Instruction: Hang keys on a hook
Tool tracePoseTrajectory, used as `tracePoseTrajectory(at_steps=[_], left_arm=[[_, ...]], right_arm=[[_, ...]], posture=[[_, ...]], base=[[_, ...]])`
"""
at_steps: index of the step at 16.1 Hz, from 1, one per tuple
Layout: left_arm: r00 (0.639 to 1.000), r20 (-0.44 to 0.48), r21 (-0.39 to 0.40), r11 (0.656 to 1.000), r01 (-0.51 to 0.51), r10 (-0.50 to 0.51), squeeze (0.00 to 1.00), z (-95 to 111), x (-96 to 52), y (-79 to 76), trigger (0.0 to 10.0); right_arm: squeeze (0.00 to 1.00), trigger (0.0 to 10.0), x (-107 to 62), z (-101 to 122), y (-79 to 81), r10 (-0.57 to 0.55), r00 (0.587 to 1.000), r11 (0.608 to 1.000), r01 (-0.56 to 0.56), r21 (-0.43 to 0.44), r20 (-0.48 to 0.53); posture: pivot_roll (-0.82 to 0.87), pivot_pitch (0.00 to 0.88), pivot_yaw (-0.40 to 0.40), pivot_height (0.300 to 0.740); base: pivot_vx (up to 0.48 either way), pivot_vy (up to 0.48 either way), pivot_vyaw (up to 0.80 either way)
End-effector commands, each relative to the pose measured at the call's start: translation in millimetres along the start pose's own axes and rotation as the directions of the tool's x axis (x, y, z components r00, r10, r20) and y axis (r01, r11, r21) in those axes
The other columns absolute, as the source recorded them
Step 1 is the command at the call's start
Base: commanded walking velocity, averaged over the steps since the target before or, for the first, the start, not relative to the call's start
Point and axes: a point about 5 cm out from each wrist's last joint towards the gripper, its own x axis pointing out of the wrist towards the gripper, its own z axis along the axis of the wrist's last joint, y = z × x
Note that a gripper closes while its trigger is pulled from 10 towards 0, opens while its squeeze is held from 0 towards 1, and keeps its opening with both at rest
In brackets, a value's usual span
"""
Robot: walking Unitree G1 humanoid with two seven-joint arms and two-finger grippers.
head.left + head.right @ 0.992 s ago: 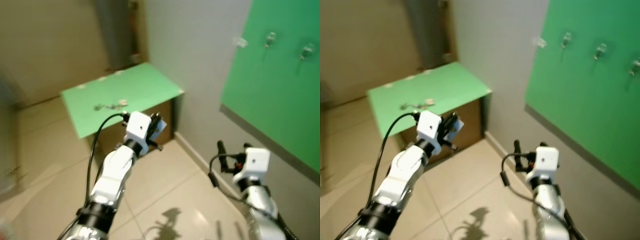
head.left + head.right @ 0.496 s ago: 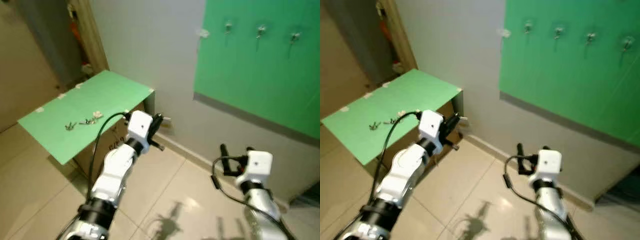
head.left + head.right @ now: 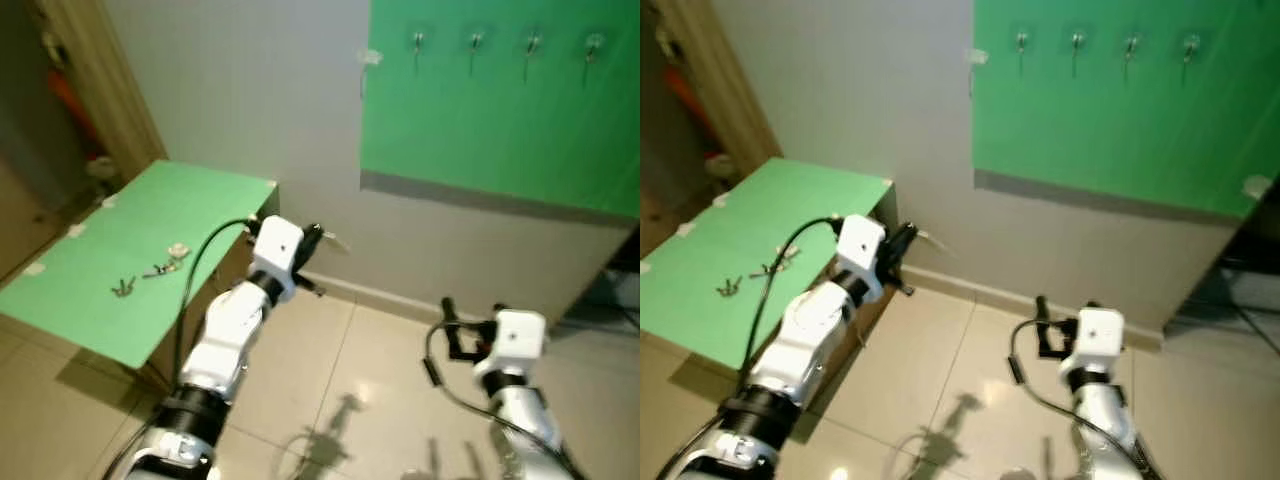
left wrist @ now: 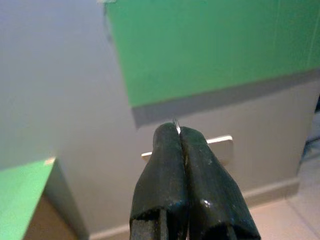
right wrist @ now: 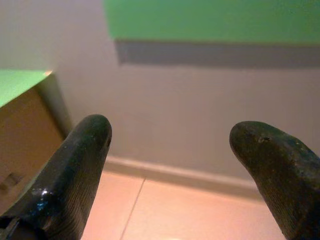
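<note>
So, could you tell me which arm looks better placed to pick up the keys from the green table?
Left, probably. The left gripper hangs beside the green table where the keys lie, though its fingers are shut. The right gripper is open but sits farther away, over the floor.

Grey wall (image 3: 250,90), tiled floor (image 3: 380,370), green tbl (image 3: 120,290)

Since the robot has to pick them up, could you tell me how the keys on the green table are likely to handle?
The keys look like small, thin metal pieces lying flat on the green table, so probably light but hard to get fingers under. They lie as separate bits, so they would likely dangle and swing rather than stay stiff. On that smooth top they may slide when nudged.
</note>
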Motion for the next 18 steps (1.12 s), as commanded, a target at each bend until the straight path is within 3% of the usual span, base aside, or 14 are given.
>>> tracePoseTrajectory(at_steps=[1, 3, 5, 6, 7, 8, 9, 10, 11, 13, 16, 18], left_arm=[[1.000, -0.023, 0.018, 1.000, 0.010, -0.010, 0.00, -2.1, 1.9, 5.8, 0.0], [0.996, -0.045, -0.005, 0.997, 0.077, -0.077, 0.00, 0.6, 7.5, 10.7, 0.0], [0.980, -0.071, 0.011, 0.982, 0.187, -0.186, 0.00, 6.3, 14.7, 18.7, 0.0], [0.958, -0.080, 0.041, 0.959, 0.280, -0.276, 0.00, 14.1, 17.7, 26.0, 0.0], [0.932, -0.097, 0.055, 0.933, 0.355, -0.348, 0.00, 17.8, 17.9, 30.6, 0.0], [0.900, -0.122, 0.074, 0.901, 0.428, -0.418, 0.00, 22.5, 17.6, 37.2, 0.0], [0.889, -0.129, 0.075, 0.889, 0.451, -0.440, 0.00, 24.4, 17.8, 39.9, 0.0], [0.837, -0.142, 0.096, 0.835, 0.542, -0.528, 0.00, 35.7, 18.7, 46.2, 0.0], [0.827, -0.143, 0.098, 0.824, 0.558, -0.544, 0.00, 38.0, 19.2, 47.4, 0.0], [0.769, -0.152, 0.098, 0.765, 0.637, -0.621, 0.00, 49.2, 23.0, 49.1, 0.0], [0.645, -0.142, 0.086, 0.640, 0.764, -0.751, 0.00, 65.8, 25.8, 45.9, 0.0], [0.588, -0.141, 0.095, 0.580, 0.809, -0.797, 0.00, 72.7, 27.0, 43.2, 0.0]], right_arm=[[0.00, 10.0, 2.0, 0.1, 0.7, 0.011, 1.000, 1.000, -0.011, -0.007, -0.005], [0.00, 10.0, 4.4, 2.6, 4.2, 0.067, 0.998, 0.998, -0.067, -0.016, 0.001], [0.00, 10.0, 7.7, 18.3, 13.8, 0.195, 0.981, 0.980, -0.194, -0.036, 0.017], [0.00, 10.0, 9.1, 33.3, 20.1, 0.299, 0.954, 0.954, -0.299, 0.007, 0.000], [0.00, 10.0, 9.7, 41.1, 21.8, 0.353, 0.935, 0.931, -0.348, 0.109, -0.036], [0.00, 10.0, 7.8, 54.3, 22.3, 0.444, 0.894, 0.892, -0.434, 0.124, -0.059], [0.00, 10.0, 7.0, 58.4, 22.0, 0.471, 0.879, 0.880, -0.462, 0.111, -0.069], [0.00, 10.0, 4.9, 76.6, 15.6, 0.520, 0.852, 0.854, -0.518, 0.047, -0.054], [0.00, 10.0, 4.4, 80.3, 14.4, 0.528, 0.848, 0.849, -0.526, 0.038, -0.053], [0.00, 10.0, -1.3, 93.5, 12.5, 0.591, 0.802, 0.805, -0.593, 0.002, -0.086], [0.00, 10.0, -6.3, 108.6, 18.3, 0.681, 0.713, 0.717, -0.696, -0.046, -0.168], [0.00, 10.0, -3.3, 127.6, 23.4, 0.722, 0.676, 0.673, -0.736, -0.079, -0.149]], posture=[[-0.20, 0.000, 0.090, 0.740], [-0.21, 0.000, 0.095, 0.740], [-0.22, 0.000, 0.106, 0.740], [-0.22, 0.000, 0.122, 0.740], [-0.23, 0.000, 0.130, 0.740], [-0.23, 0.000, 0.137, 0.740], [-0.24, 0.000, 0.142, 0.740], [-0.24, 0.000, 0.149, 0.740], [-0.24, 0.000, 0.149, 0.740], [-0.25, 0.000, 0.153, 0.740], [-0.26, 0.000, 0.163, 0.740], [-0.27, 0.000, 0.164, 0.740]], base=[[0.000, 0.000, 0.00], [0.000, 0.000, 0.00], [0.000, 0.000, 0.00], [0.000, 0.000, 0.00], [0.000, 0.000, 0.00], [0.000, 0.000, 0.00], [0.000, 0.000, 0.00], [0.000, 0.000, 0.00], [0.000, 0.000, 0.00], [0.000, 0.000, 0.00], [0.000, 0.000, 0.00], [0.000, 0.000, 0.00]])
